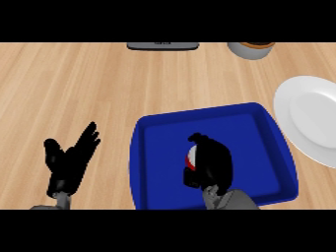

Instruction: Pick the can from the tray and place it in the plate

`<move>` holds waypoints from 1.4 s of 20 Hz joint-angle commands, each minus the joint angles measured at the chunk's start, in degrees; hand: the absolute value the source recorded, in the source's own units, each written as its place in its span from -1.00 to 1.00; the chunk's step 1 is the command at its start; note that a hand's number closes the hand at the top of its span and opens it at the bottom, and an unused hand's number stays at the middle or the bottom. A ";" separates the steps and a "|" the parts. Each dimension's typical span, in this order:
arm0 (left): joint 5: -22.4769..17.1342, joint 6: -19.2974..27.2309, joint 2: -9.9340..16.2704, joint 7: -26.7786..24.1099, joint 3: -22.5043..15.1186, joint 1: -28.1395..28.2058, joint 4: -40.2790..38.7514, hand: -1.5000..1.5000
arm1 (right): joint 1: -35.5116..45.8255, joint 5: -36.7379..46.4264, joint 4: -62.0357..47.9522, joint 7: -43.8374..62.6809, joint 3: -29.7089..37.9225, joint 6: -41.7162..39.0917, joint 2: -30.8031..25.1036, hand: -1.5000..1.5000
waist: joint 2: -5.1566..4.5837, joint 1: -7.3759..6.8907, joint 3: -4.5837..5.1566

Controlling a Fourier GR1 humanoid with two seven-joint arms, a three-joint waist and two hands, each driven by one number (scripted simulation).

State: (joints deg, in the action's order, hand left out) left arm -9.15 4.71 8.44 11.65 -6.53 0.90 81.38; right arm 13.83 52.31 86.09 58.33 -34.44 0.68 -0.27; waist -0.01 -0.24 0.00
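one can, one lift: clearing the tray wall on the way to the plate

one robot hand, the right (210, 165), is inside the blue tray (265, 118) with its fingers curled round the can (191, 155); only a sliver of red and white shows at the hand's left edge, so how far the fingers wrap cannot be told. the can sits near the middle of the tray, and whether it is touching the tray floor is hidden. the white plate (323, 123) lies on the bench (68, 83) just beside the tray's right wall, partly cut by the view's edge. the left robot hand (68, 160) rests open, fingers up, on the bench to the left of the tray.

the step in hand appears to be the grasp and lift. to do it well, raise the can straight up until its base is above the tray's raised rim before moving right; a sideways sweep too early would likely catch the wall and drag the tray. keep the can upright, carry it over the plate's centre, then lower before opening.
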 commanded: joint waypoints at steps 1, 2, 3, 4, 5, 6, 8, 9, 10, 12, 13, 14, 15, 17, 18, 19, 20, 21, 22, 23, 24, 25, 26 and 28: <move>-0.96 -3.19 1.45 -1.04 0.85 2.71 1.90 0.00 | -1.12 2.88 -7.49 -4.81 -0.45 2.88 0.21 1.00 | 0.00 -0.09 -0.01; 1.47 -0.14 -0.92 1.44 0.12 -1.89 -0.52 0.00 | -1.22 2.76 -3.87 -5.15 1.52 0.24 -1.23 1.00 | 0.02 0.22 0.00; 1.83 0.52 -2.23 0.91 -0.61 -0.25 -0.59 0.00 | -0.64 3.75 -0.43 -1.15 1.16 -3.65 -0.37 1.00 | 0.05 0.22 0.00; 1.22 -1.60 0.25 -0.28 1.17 2.97 1.81 0.00 | -0.89 3.85 0.47 -2.80 2.89 -3.39 -0.43 1.00 | 0.06 0.12 0.00; 2.23 0.37 -1.96 -0.22 0.99 -3.26 -3.16 0.00 | 1.41 3.73 -8.22 -1.93 -1.59 3.84 0.24 1.00 | -0.04 0.07 0.00; 1.68 -0.19 -1.21 2.79 1.23 -1.67 1.37 0.00 | -0.09 5.51 -1.84 -2.25 1.39 -2.59 0.24 1.00 | 0.05 0.17 0.00; 2.40 -1.53 -1.78 -2.45 0.88 1.45 -1.41 0.00 | -2.63 7.79 -1.85 -1.98 -0.66 1.33 0.25 1.00 | 0.04 0.17 0.00; 1.23 -0.87 -0.72 1.71 2.17 -0.22 0.52 0.00 | -1.96 9.49 5.20 0.72 -2.03 -3.37 -0.88 1.00 | 0.11 0.30 0.01; 1.96 -1.14 -0.73 0.21 0.44 3.23 2.92 0.00 | -8.17 8.41 2.68 -8.43 -5.26 2.22 -5.88 1.00 | 0.15 0.23 -0.02; 1.34 -1.96 -0.17 -1.16 1.51 2.23 0.19 0.00 | -13.53 6.55 10.98 -15.08 -11.21 1.46 -10.86 1.00 | 0.37 1.11 0.00; 1.37 -0.96 -0.85 0.90 1.13 1.53 0.90 0.00 | -15.88 6.40 12.66 -19.63 -14.23 2.86 -13.83 1.00 | 0.56 1.61 -0.06; 1.68 -0.08 -1.81 -0.95 1.66 1.04 -1.57 0.00 | -15.98 4.84 16.74 -22.73 -15.45 0.81 -16.79 1.00 | 0.56 2.30 0.01; 1.19 -0.46 -0.76 0.30 1.92 1.85 0.97 0.00 | -19.27 5.07 16.25 -26.49 -18.96 3.11 -19.03 1.00 | 0.84 1.83 -0.15; 1.41 0.72 -1.58 0.02 2.43 0.90 -0.25 0.00 | -21.49 5.36 25.96 -31.33 -17.81 9.75 -24.07 1.00 | 0.90 3.26 -0.13; 1.61 0.02 -1.28 -0.90 2.17 1.54 -0.79 0.00 | -21.83 5.74 28.74 -33.69 -17.11 13.33 -25.55 1.00 | 0.86 3.18 -0.14; 1.86 0.98 -1.47 0.33 1.96 1.48 1.20 0.00 | -23.60 5.29 31.42 -35.79 -16.04 16.25 -28.25 1.00 | 0.99 3.13 -0.23; 1.60 -0.59 -0.26 0.19 1.99 2.37 0.80 0.00 | -24.94 6.26 34.95 -36.09 -15.06 18.74 -29.84 1.00 | 0.94 3.11 -0.16; 1.46 -0.07 -1.51 -0.65 1.61 3.44 0.90 0.00 | -27.75 6.75 35.77 -38.35 -14.46 23.05 -32.40 1.00 | 0.94 3.24 -0.20; 2.28 1.52 -2.52 0.37 1.35 1.30 0.31 0.00 | -28.74 5.71 37.81 -39.04 -11.14 25.13 -34.83 1.00 | 0.59 3.05 -0.16; 1.54 0.14 -1.51 -1.31 2.22 2.63 0.01 0.00 | -32.14 4.53 38.59 -41.11 -10.45 29.21 -36.79 1.00 | 0.57 2.94 -0.17; 2.00 0.41 -1.09 -0.70 2.42 0.99 -0.12 0.00 | -32.49 -0.12 41.06 -42.01 -7.10 30.33 -38.16 1.00 | 0.37 2.71 -0.18; 1.49 -0.49 -0.70 -1.01 2.44 2.39 0.35 0.00 | -35.54 -1.67 43.88 -42.29 -6.94 32.32 -39.01 1.00 | 0.46 2.68 -0.17; 1.46 0.16 -1.54 0.78 1.85 1.72 1.14 0.00 | -38.38 -2.49 43.08 -43.60 -5.61 35.82 -40.09 1.00 | 0.41 2.44 -0.18; 1.86 -0.16 -2.01 -1.16 1.60 1.32 -0.14 0.00 | -39.38 -9.34 45.19 -43.56 -1.18 38.13 -40.48 1.00 | 0.20 2.17 -0.16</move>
State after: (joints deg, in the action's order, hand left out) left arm -7.43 4.63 6.95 11.09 -4.77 2.87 81.93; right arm -20.16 50.41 126.22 17.46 -41.07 31.70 -37.00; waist 0.45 2.16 -0.15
